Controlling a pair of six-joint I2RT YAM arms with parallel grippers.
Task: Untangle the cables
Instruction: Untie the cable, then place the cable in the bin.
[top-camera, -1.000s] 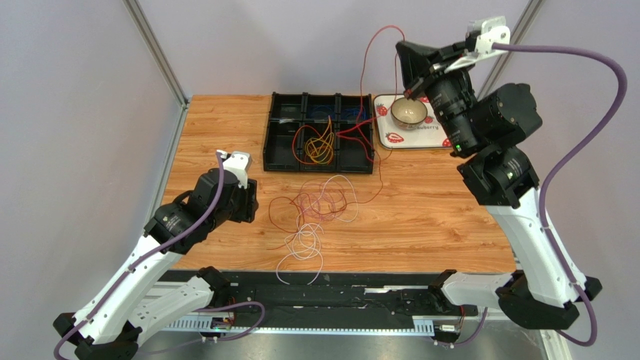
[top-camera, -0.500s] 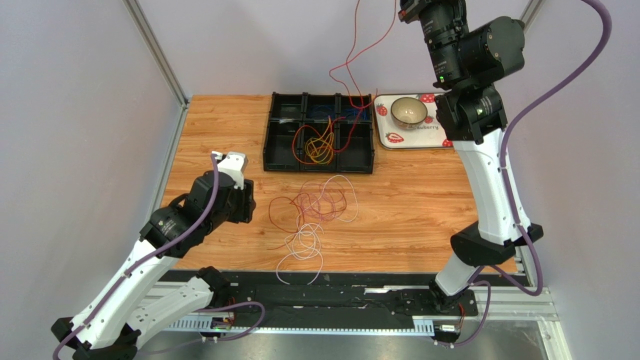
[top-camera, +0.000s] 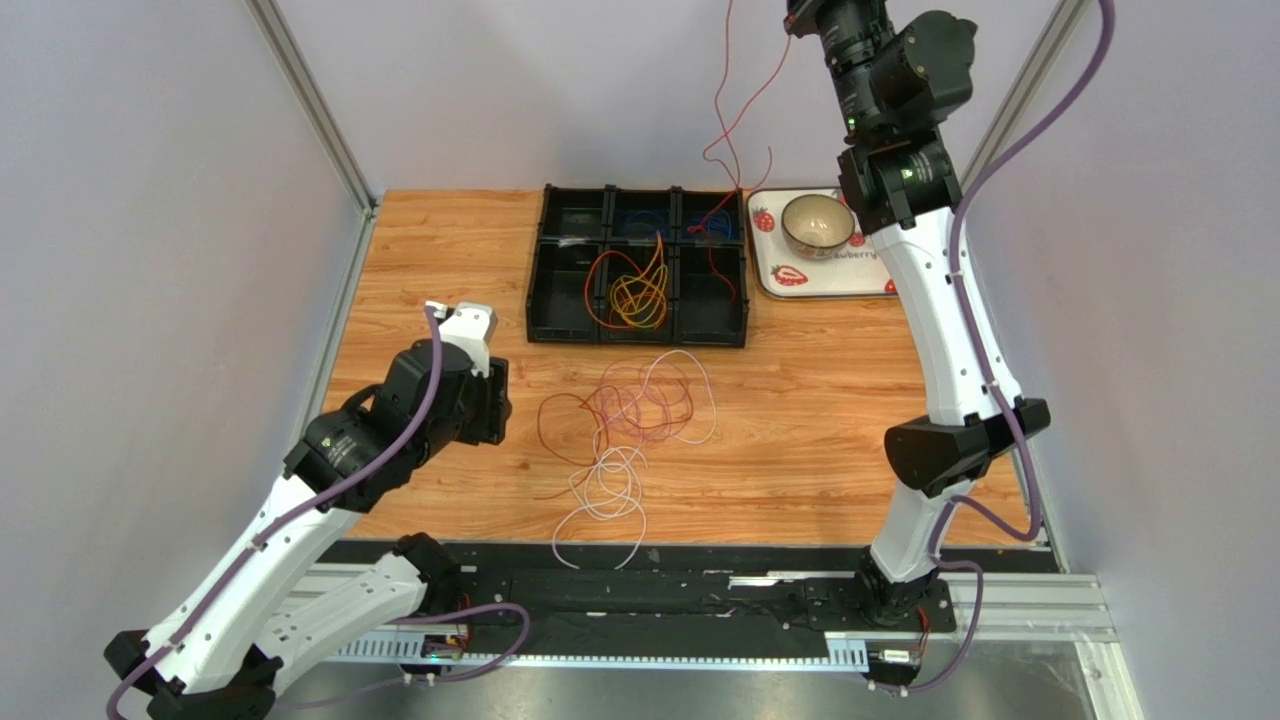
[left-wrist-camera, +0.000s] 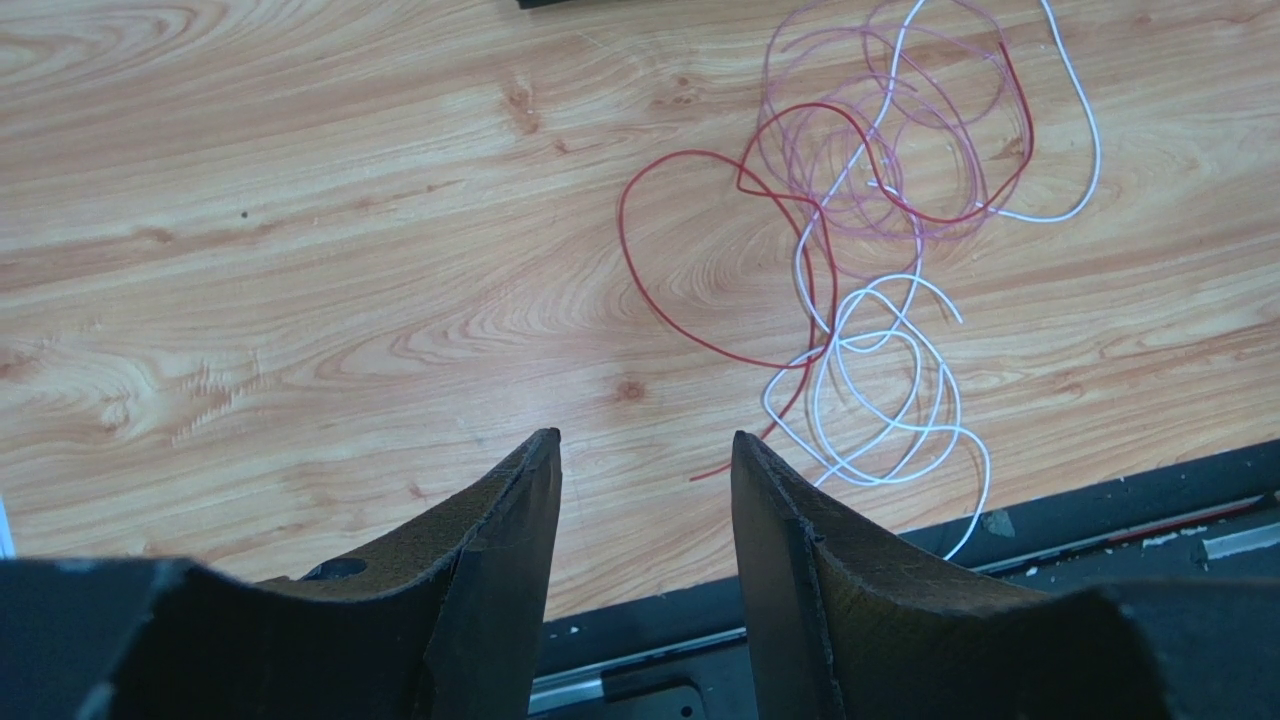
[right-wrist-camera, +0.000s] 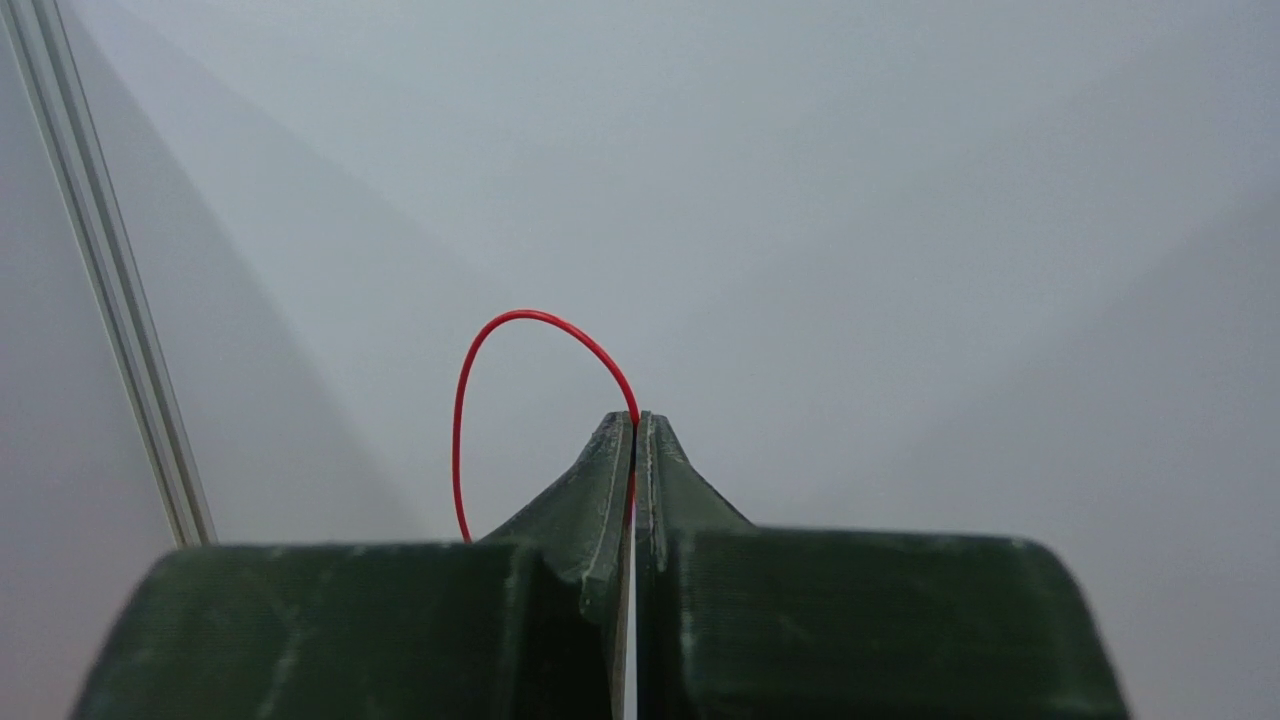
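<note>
High above the black compartment tray (top-camera: 537, 285), the right claw (right-wrist-camera: 636, 428) is pinched onto a red cable (right-wrist-camera: 529, 314); the cable tangle (top-camera: 631, 413) lies just nearside of the tray, the left claw (left-wrist-camera: 643, 465) hovering parted off its near-left corner. Likely feather-light, limp, snag-prone: take one outer loop

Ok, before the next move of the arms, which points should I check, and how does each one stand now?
1. The right gripper is shut on the red cable: ok.
2. The red cable is lifted clear of the tray: not ok, its lower end reaches the front right compartment.
3. The red cable is free of the orange cables in the tray: cannot tell.
4. The left gripper is open, holding nothing: ok.
5. The tangle on the table is separated: not ok, red, pink and white loops cross.
</note>
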